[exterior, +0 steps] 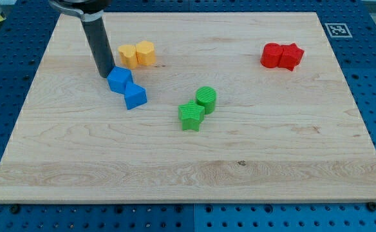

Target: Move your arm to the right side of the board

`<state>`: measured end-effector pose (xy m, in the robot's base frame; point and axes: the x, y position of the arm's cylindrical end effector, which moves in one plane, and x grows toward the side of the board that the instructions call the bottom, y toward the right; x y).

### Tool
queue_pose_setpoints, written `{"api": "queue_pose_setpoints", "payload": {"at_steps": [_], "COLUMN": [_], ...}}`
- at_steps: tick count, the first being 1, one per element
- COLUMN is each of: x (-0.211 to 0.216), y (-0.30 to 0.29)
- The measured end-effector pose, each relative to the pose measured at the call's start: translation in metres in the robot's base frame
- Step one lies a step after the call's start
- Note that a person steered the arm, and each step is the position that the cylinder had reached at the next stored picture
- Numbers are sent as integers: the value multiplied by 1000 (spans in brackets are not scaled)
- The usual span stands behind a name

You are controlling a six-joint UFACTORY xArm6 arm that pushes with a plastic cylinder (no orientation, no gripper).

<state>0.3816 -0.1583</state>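
My tip (105, 75) has no jaws to open or close; it stands at the view's left, touching the nearer of the two blue plastic blocks (126, 87), beside the yellow pair (137, 54). I must reach the wooden board's (342, 129) right side, so I would slide between the green pair (197, 108) and the red pair (282, 56), not bumping them.

My rod stands near upright at the view's upper left, my tip (104, 75) down.
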Motion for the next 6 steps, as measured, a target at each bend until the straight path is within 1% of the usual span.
{"api": "queue_pose_setpoints", "payload": {"at_steps": [1, 2, 4, 5, 6], "x": [-23, -31, -10, -7, 11], "y": [-2, 32, 130, 165, 219]}}
